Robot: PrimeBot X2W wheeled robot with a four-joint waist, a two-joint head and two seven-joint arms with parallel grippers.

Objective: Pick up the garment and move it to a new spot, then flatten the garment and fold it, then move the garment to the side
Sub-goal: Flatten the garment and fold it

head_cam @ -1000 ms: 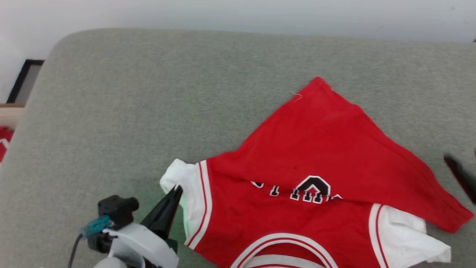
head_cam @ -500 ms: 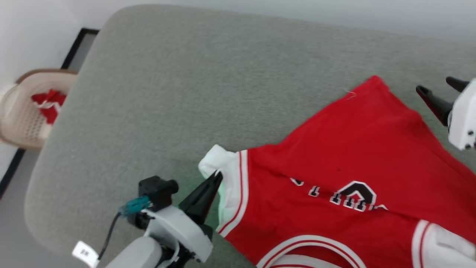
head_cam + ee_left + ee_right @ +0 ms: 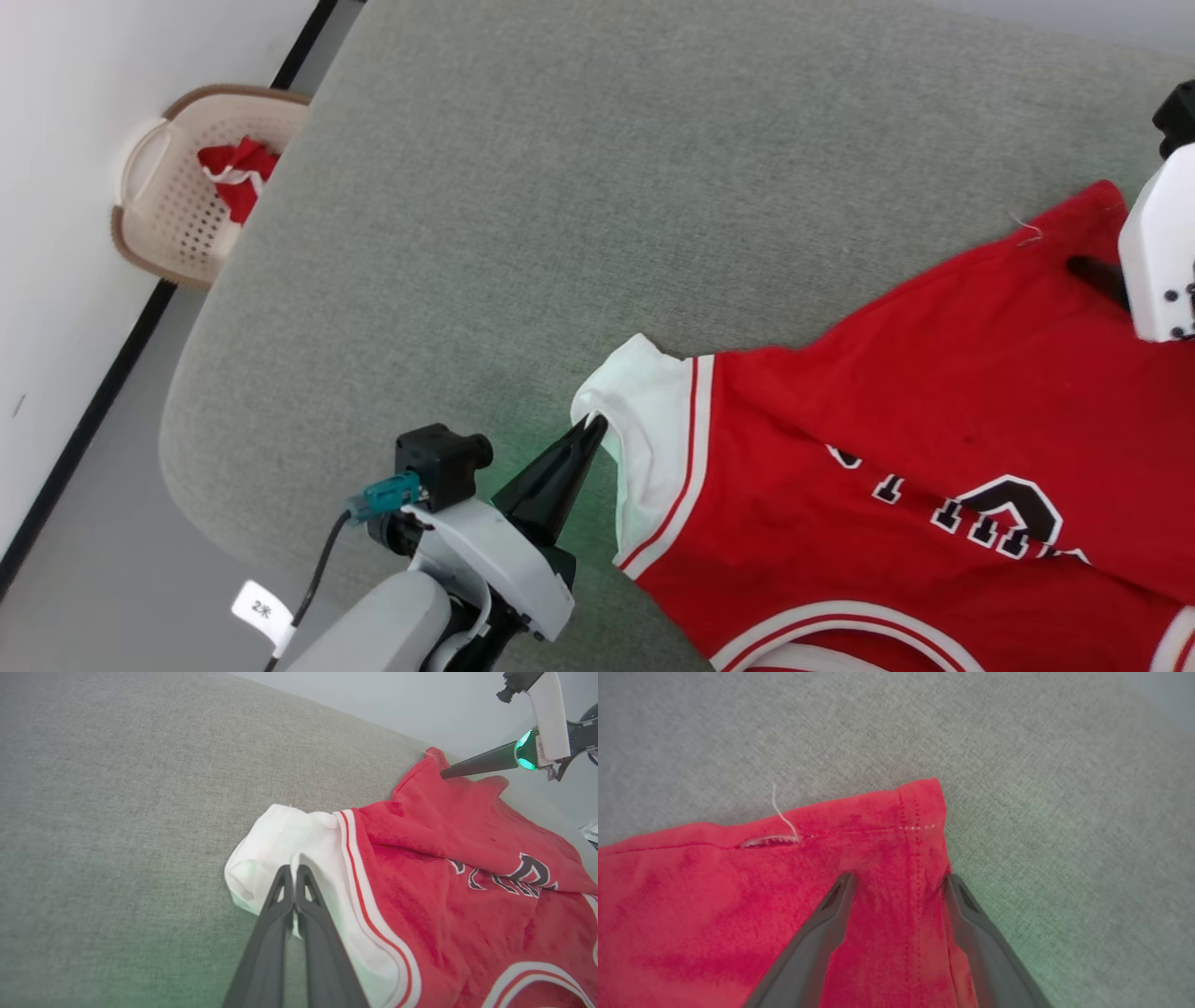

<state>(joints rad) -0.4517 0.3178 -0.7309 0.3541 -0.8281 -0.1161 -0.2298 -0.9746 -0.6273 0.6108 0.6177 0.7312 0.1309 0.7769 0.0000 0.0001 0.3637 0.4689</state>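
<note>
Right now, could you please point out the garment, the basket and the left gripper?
garment point(image 3: 840, 411), head view, red body panel.
basket point(image 3: 173, 224), head view, pale perforated wall.
left gripper point(image 3: 294, 870), left wrist view, midway between fingertips.

White wrist housing point(image 3: 495, 569), 2 black tapered fingers point(image 3: 266, 942), teal connector point(image 3: 385, 492), black cable point(image 3: 313, 583), white tag point(image 3: 263, 611).

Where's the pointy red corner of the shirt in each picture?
Head view: the shirt's red corner is at the far right, near the top.
Left wrist view: upper right, at the shirt's far tip.
Right wrist view: near the middle, just beyond the right gripper and its open fingers.
Shared landmark: the loose white thread sticking out of the hem beside the corner.
</note>
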